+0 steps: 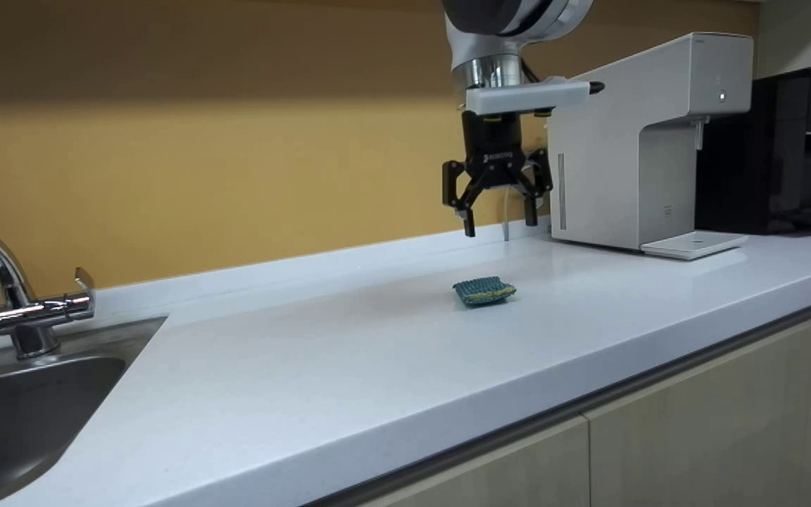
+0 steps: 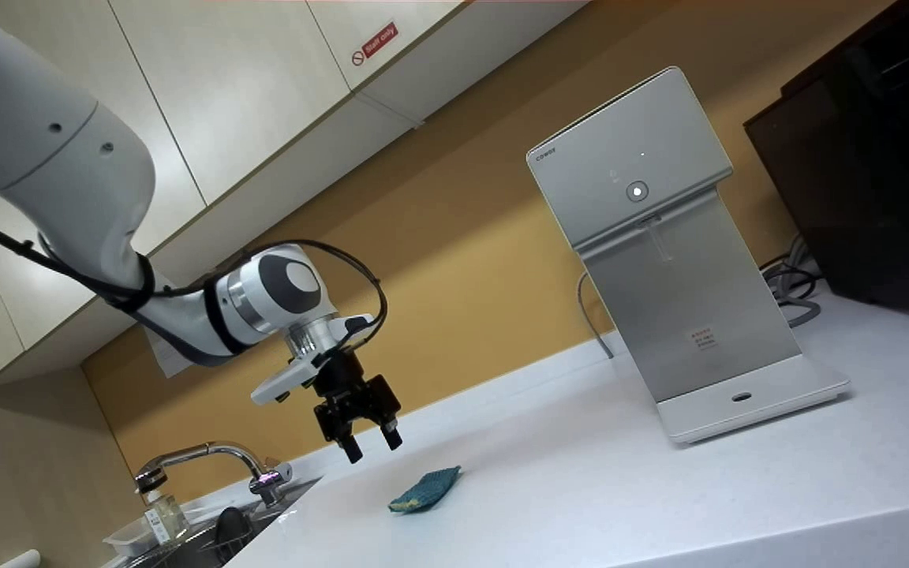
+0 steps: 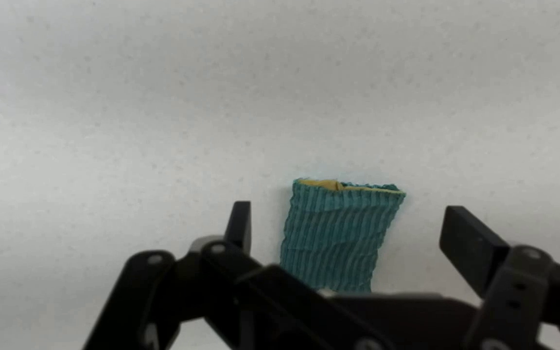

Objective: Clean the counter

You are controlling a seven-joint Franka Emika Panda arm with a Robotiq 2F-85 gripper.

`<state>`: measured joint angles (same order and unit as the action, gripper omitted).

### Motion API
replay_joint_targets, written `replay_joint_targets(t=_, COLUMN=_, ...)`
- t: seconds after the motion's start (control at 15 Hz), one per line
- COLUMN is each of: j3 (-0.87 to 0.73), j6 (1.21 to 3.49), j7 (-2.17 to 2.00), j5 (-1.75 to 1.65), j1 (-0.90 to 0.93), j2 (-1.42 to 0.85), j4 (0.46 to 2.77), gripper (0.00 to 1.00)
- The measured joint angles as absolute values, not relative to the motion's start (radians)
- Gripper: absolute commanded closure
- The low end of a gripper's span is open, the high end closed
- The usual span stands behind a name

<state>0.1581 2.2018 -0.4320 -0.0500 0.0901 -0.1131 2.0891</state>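
The counter (image 1: 335, 366) is a long matte white top with a rounded front edge. It also shows in an exterior view (image 2: 581, 497) and fills the wrist view (image 3: 114, 146). A teal ribbed sponge cloth (image 1: 484, 291) with a yellow edge lies on it, also seen in an exterior view (image 2: 425, 491). My gripper (image 1: 500, 220) is open and empty, pointing down above the cloth and apart from it; it also shows in an exterior view (image 2: 373, 445). In the wrist view the cloth (image 3: 336, 233) lies between the two fingers of the gripper (image 3: 348, 221); its lower end is hidden by the gripper.
A grey water dispenser (image 1: 666, 141) and a black machine (image 1: 771, 148) stand at one end of the counter. A steel sink (image 1: 39, 415) with a chrome faucet (image 1: 32, 317) is at the other end. A yellow wall (image 1: 236, 141) runs behind. Cabinets (image 2: 233, 87) hang above.
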Motion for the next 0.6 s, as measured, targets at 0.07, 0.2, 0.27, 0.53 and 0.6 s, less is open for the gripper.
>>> replay_joint_targets(t=0.07, j3=0.154, j6=2.213, j7=-0.432, j5=-0.042, j1=0.094, j2=-0.143, j4=2.071, gripper=0.00)
replay_joint_targets(t=0.2, j3=0.144, j6=2.246, j7=-0.432, j5=-0.024, j1=0.103, j2=-0.197, j4=2.034, gripper=0.00)
replay_joint_targets(t=0.27, j3=0.137, j6=2.265, j7=-0.432, j5=-0.016, j1=0.106, j2=-0.220, j4=2.017, gripper=0.00)
replay_joint_targets(t=0.53, j3=0.101, j6=2.325, j7=-0.438, j5=-0.015, j1=0.121, j2=-0.296, j4=1.963, gripper=0.00)
replay_joint_targets(t=0.6, j3=0.093, j6=2.330, j7=-0.439, j5=-0.015, j1=0.125, j2=-0.309, j4=1.953, gripper=0.00)
